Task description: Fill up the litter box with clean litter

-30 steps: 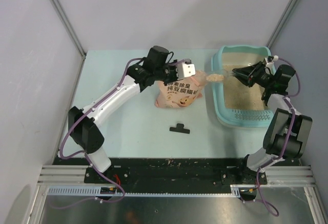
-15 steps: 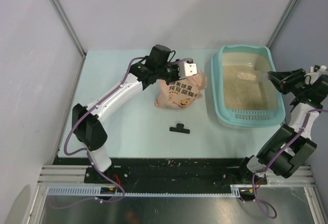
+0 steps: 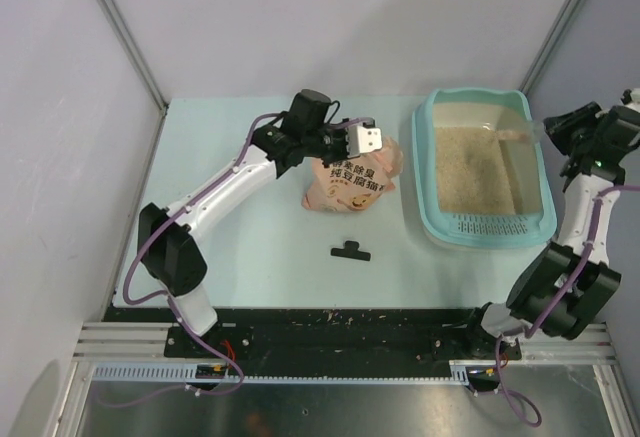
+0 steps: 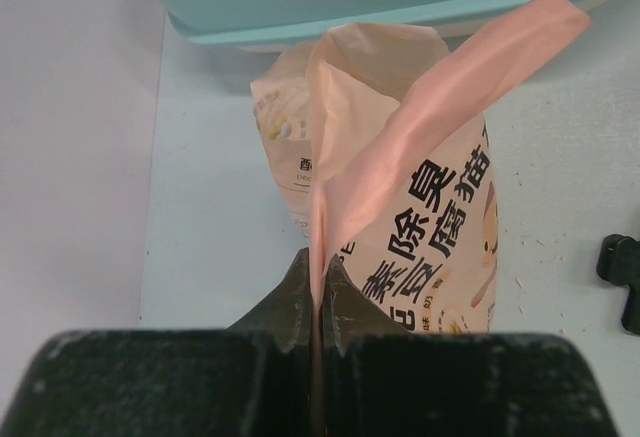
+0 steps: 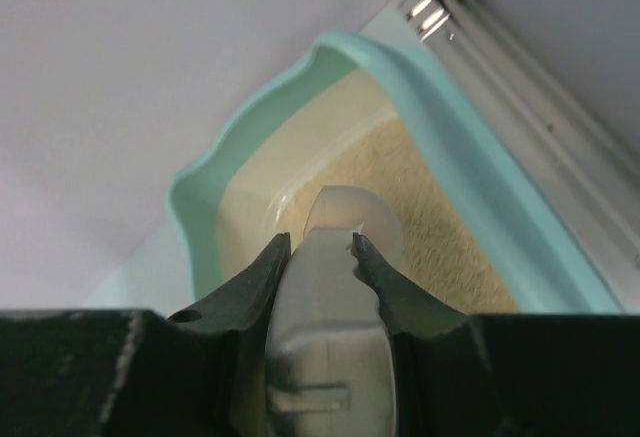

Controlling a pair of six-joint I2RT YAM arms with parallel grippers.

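The teal litter box [image 3: 424, 179] lies at the right of the table, with beige clean litter [image 3: 470, 172] spread over its floor. My right gripper [image 3: 548, 129] hovers at the box's far right rim, shut on the handle of a clear scoop [image 3: 515, 134] whose bowl reaches over the litter. In the right wrist view the fingers of the right gripper [image 5: 320, 242] clamp the scoop [image 5: 330, 327] above the litter [image 5: 440, 227] and the box's rim [image 5: 480, 127]. My left gripper [image 4: 318, 262] is shut on the top edge of the peach-pink bag [image 4: 440, 227], holding its mouth open and upright left of the box [image 4: 400, 7].
A small black clip [image 3: 351, 251] lies on the table in front of the bag [image 3: 350, 182]; it also shows at the right edge of the left wrist view as the clip [image 4: 622, 267]. Grey walls and metal posts close in the table's back and sides.
My right arm has carried the scoop from the box's left rim near the bag, across the litter, to the box's far right rim. The left gripper and the bag have barely moved.
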